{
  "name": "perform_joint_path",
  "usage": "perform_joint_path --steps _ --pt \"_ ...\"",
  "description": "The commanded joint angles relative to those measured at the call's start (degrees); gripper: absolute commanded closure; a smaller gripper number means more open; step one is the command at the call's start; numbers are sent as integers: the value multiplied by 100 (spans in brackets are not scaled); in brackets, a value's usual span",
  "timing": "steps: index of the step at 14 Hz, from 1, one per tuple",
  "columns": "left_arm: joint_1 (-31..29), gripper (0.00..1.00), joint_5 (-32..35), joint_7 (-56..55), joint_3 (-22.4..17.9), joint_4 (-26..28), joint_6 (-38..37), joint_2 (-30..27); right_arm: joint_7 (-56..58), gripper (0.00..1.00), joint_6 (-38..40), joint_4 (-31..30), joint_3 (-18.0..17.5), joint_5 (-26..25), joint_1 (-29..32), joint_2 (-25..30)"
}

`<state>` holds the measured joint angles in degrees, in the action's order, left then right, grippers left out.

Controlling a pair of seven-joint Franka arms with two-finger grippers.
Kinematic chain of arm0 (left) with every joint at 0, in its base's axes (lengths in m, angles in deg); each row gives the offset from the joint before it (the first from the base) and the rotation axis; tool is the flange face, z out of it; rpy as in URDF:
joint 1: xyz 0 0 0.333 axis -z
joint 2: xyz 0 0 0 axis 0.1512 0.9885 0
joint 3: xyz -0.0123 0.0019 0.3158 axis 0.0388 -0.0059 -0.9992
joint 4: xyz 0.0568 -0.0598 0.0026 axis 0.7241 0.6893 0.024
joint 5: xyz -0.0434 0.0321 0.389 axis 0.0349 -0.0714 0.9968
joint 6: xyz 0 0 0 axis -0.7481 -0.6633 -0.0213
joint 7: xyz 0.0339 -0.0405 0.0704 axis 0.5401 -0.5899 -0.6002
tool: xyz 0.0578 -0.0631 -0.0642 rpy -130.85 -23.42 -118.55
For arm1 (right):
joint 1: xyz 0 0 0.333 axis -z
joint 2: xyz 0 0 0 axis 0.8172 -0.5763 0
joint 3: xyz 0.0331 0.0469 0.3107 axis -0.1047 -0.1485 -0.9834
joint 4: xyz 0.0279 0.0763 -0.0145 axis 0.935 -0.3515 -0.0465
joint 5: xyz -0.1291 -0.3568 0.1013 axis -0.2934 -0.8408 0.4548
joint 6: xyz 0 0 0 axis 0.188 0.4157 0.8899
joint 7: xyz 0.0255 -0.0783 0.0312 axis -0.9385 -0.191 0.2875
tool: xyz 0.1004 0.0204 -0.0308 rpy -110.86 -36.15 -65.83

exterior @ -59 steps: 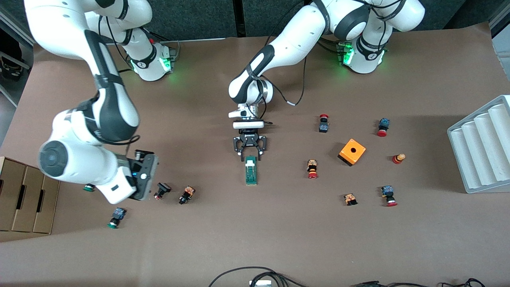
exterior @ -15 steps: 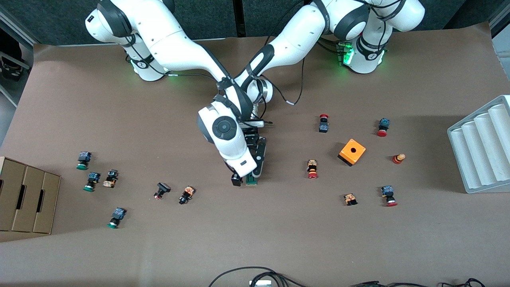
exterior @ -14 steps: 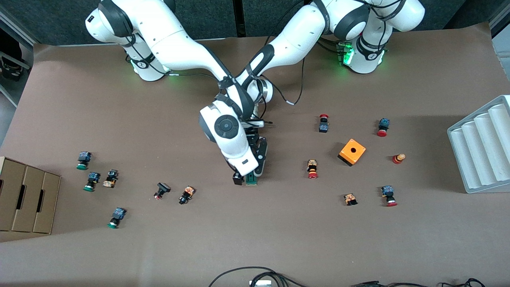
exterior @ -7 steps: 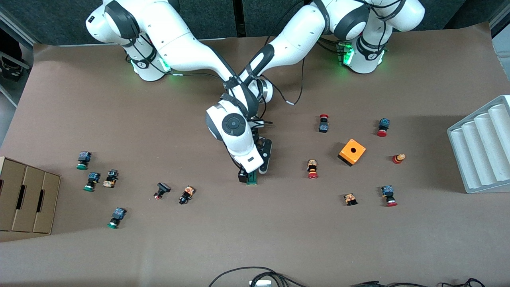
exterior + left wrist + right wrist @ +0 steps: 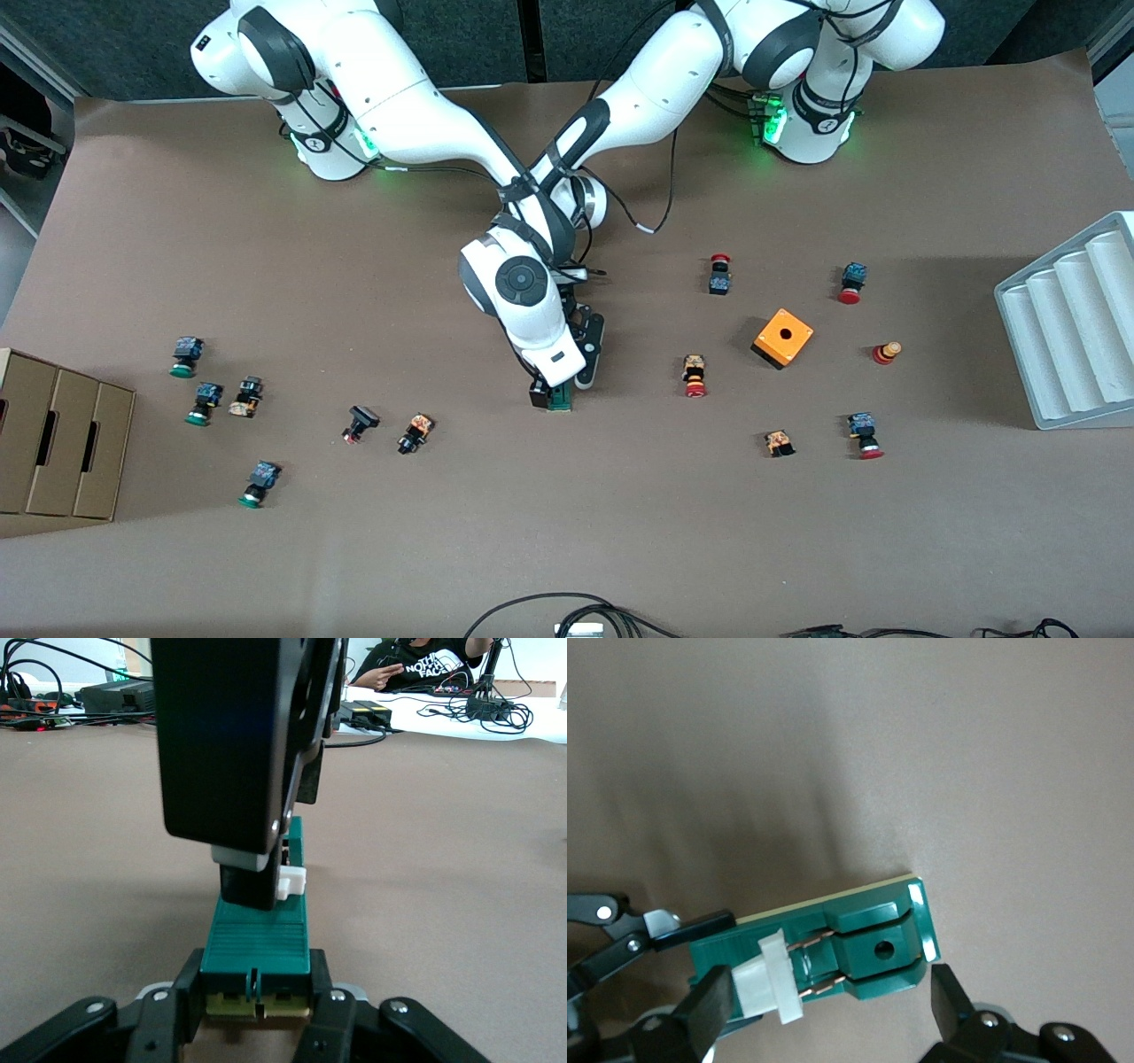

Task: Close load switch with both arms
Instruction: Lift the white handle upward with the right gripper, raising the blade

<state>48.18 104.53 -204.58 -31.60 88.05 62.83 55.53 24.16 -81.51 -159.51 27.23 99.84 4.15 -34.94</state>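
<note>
The dark-green load switch lies mid-table, mostly covered by my right arm's hand. My left gripper is shut on the end of the load switch that faces the robots' bases, one finger on each side. My right gripper hangs open over the load switch, its fingers spread along the length. One of its fingers stands by the white tab. The other finger is off the switch's free end. In the left wrist view that right finger reaches down beside the white tab.
An orange cube and several red-capped push-buttons lie toward the left arm's end. Green-capped and black buttons lie toward the right arm's end. A white ridged tray and cardboard boxes stand at the table's ends.
The right arm has swung in from its end of the table to above the switch, then edged slightly toward the left arm's end. The left gripper keeps its hold.
</note>
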Motion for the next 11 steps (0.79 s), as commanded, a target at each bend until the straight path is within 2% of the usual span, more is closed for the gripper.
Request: perform_joint_path --steps 1,11 --pt "60 68 77 -34 -43 -48 52 121 -101 1 -144 -11 96 65 -94 -47" --pt "60 68 77 -25 -43 -48 52 121 -57 0 -153 16 96 30 -94 -65"
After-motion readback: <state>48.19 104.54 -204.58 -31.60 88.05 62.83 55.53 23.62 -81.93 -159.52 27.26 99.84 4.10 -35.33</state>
